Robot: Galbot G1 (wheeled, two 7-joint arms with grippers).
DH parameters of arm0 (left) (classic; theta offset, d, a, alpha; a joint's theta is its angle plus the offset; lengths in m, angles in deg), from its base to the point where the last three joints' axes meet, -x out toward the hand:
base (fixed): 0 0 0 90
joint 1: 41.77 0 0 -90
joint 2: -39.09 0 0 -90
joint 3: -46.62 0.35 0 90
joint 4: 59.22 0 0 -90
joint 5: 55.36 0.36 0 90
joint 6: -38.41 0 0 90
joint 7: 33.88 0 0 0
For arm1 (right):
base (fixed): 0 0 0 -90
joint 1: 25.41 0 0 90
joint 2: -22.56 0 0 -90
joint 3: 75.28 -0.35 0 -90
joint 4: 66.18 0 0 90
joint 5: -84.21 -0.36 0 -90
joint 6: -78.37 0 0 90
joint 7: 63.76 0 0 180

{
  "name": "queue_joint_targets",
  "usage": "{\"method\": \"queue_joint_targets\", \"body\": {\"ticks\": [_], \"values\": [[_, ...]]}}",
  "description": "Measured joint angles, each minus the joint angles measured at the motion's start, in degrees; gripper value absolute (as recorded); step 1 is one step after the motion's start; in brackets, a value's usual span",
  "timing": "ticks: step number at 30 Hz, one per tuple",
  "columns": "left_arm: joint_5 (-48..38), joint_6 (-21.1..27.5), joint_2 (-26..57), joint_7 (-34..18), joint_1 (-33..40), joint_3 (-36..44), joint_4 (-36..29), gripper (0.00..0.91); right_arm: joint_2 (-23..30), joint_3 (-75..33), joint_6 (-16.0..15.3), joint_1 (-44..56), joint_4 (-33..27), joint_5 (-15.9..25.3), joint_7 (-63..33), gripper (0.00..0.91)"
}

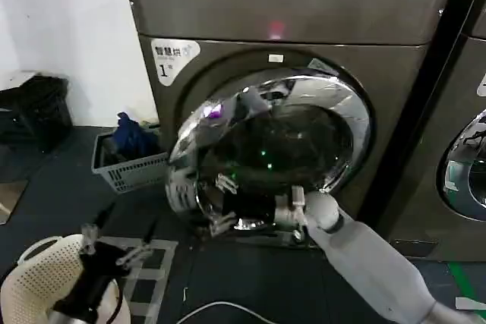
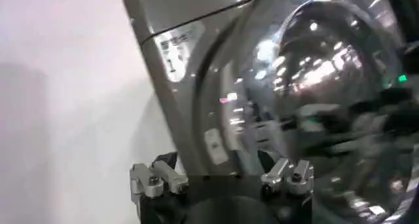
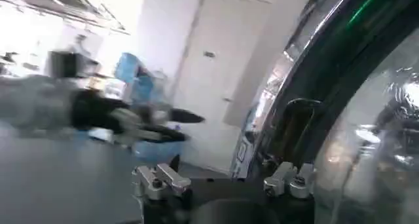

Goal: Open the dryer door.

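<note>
The dryer (image 1: 304,13) is bronze-grey, with a white "1" sticker and a red light on its top panel. The dryer door (image 1: 266,149), chrome-rimmed with dark glass, stands ajar, swung out towards me and to the left. My right gripper (image 1: 292,206) is at the door's lower rim, its arm reaching in from the lower right. In the right wrist view this gripper (image 3: 222,169) is open, with the door's edge (image 3: 366,133) close beside one finger. My left gripper (image 1: 114,244) hangs low at the left, open, facing the dryer (image 2: 190,9) and its door (image 2: 327,81).
A grey basket (image 1: 129,165) of blue clothes stands on the floor left of the dryer. A white laundry basket (image 1: 38,278) sits under my left arm. A second, darker machine (image 1: 463,149) adjoins on the right. A cable (image 1: 220,309) lies on the floor.
</note>
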Motion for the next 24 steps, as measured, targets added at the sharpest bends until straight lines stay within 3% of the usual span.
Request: {"method": "queue_joint_targets", "body": {"ticks": [6,15,24], "values": [[-0.20,1.86,-0.01,-0.27,0.87,-4.98,0.25,0.907,-2.45,-2.55,0.19,2.75,3.51,-1.85,6.75,0.907],[-8.96,3.54,1.68,0.35,4.84,-13.20,3.01,0.907,-5.96,-6.93,0.30,7.29,8.32,-2.82,13.45,0.907],[-9.38,3.49,6.01,0.97,9.17,-12.09,7.25,0.907,-9.77,-14.08,0.29,14.80,14.32,-1.86,15.93,0.907]]}}
